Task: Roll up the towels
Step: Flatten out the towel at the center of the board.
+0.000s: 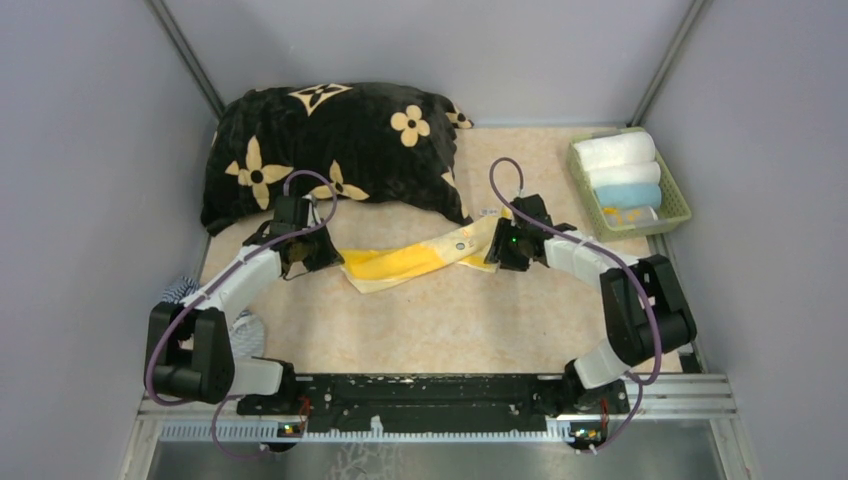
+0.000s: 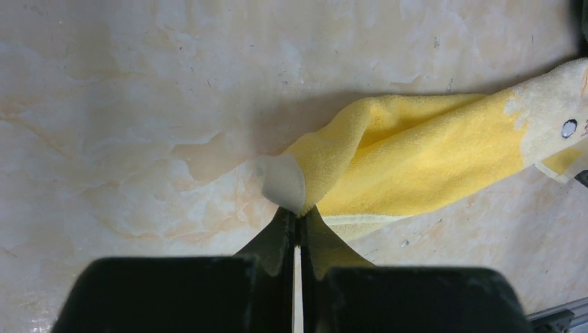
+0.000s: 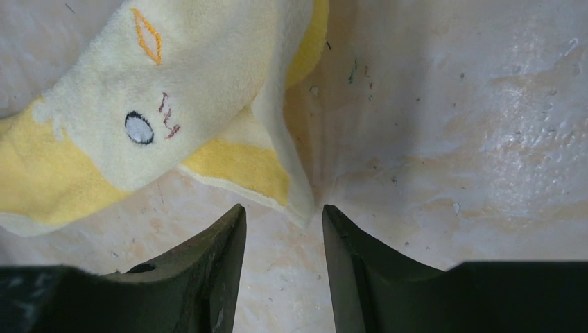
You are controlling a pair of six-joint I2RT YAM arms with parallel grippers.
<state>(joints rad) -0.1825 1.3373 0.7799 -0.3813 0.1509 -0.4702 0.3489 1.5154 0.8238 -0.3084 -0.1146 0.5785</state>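
My left fingers (image 2: 276, 244) pinch one corner of the light, limp yellow towel (image 2: 416, 159); my right fingers (image 3: 218, 257), spread, should take the other corner

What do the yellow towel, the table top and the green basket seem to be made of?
The yellow towel looks like soft matte terry, perhaps cotton or microfibre: its pile is fuzzy. The table top seems hard, smooth laminate or vinyl with a faint sheen and beige marble print. The green basket is probably moulded plastic, given its slotted walls.
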